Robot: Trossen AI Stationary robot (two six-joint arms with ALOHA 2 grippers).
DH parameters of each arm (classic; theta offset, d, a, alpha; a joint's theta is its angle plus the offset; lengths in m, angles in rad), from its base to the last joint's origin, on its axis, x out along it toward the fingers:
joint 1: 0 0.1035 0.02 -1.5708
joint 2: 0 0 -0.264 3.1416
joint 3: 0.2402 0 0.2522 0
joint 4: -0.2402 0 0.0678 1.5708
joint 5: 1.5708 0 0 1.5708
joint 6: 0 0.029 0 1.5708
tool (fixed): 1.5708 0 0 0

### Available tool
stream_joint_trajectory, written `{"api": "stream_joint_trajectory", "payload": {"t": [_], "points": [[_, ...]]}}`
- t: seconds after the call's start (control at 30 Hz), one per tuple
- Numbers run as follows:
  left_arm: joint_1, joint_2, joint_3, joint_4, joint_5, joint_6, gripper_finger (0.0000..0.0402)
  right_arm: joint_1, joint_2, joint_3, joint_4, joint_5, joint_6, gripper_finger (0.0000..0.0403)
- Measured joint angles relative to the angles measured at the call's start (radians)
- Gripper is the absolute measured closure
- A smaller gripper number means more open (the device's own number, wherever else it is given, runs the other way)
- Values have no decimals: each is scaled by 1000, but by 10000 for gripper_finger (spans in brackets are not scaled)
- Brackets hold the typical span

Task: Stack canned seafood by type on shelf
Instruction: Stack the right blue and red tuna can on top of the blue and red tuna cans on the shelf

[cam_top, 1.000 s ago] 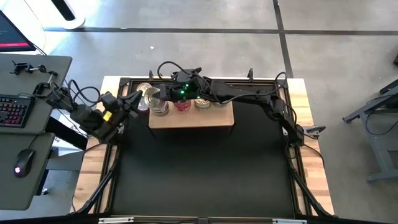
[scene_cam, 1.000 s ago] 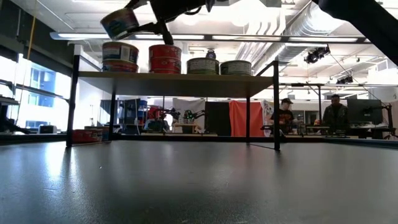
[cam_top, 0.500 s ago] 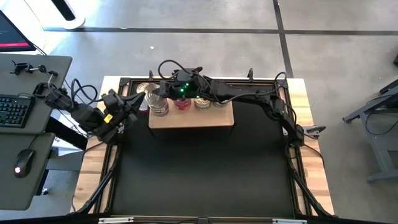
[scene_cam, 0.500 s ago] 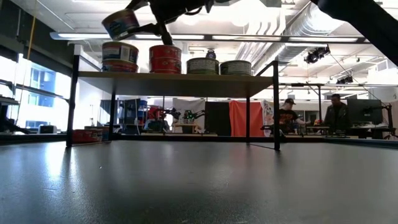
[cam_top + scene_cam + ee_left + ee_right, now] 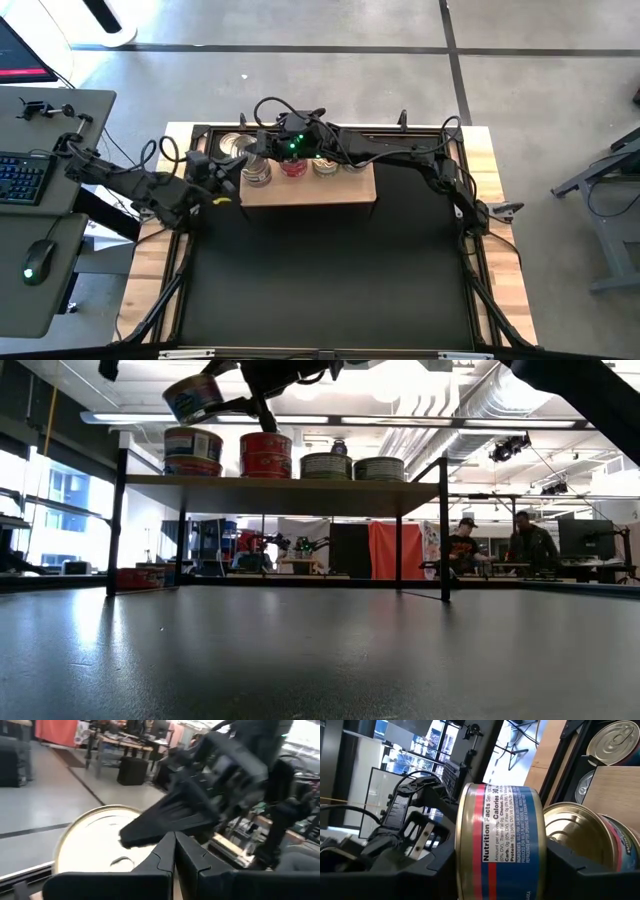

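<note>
**Right gripper clamps a tin above the shelf's left end**

Right gripper (image 5: pixel 232 385) is pinching a short round blue-and-red labelled tin (image 5: pixel 193 397) with a gold lid, one finger on each flat end. It hangs tilted, axis leaning toward ten o'clock in the low view, just above the blue-labelled stack (image 5: pixel 193 451) at the left end of the flat light-brown wooden shelf (image 5: pixel 308 190). Left gripper (image 5: pixel 222 180) sits pressed together just off the shelf's nine o'clock side, near a gold-lidded tin (image 5: pixel 100 840).
</note>
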Motion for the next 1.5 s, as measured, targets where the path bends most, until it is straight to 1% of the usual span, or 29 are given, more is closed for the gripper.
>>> {"api": "stream_joint_trajectory", "payload": {"t": [0.1, 0.2, 0.33, 0.5, 0.63, 0.7, 0.9, 1.17, 1.37, 1.5], "points": [[19, 0, 0, -35, 0, -14, 402, 2, 0, 0, 0, -8, -7, 206], [24, -2, 0, -19, 2, 30, 402, 5, 0, 0, -3, -22, -35, 206], [24, -12, 0, -22, 3, 58, 402, 9, 1, 49, -100, -21, -98, 206], [28, -17, 0, -32, 0, 58, 402, 14, 1, 107, -223, 36, -166, 206], [55, -15, 0, -66, 6, 36, 402, 13, -1, 112, -234, 33, -181, 206], [73, -13, 0, -103, 27, 5, 402, 11, -1, 103, -243, 12, -181, 206], [114, -5, 0, -187, 77, -69, 402, 12, 0, 99, -233, 11, -202, 206], [121, 2, 0, -187, 91, -63, 402, 20, 0, 99, -227, 10, -255, 206], [120, -48, 0, -184, 108, -63, 402, 20, 0, 99, -231, 10, -290, 206], [121, -74, 0, -189, 107, -63, 402, 20, 0, 99, -235, 58, -344, 206]]}}
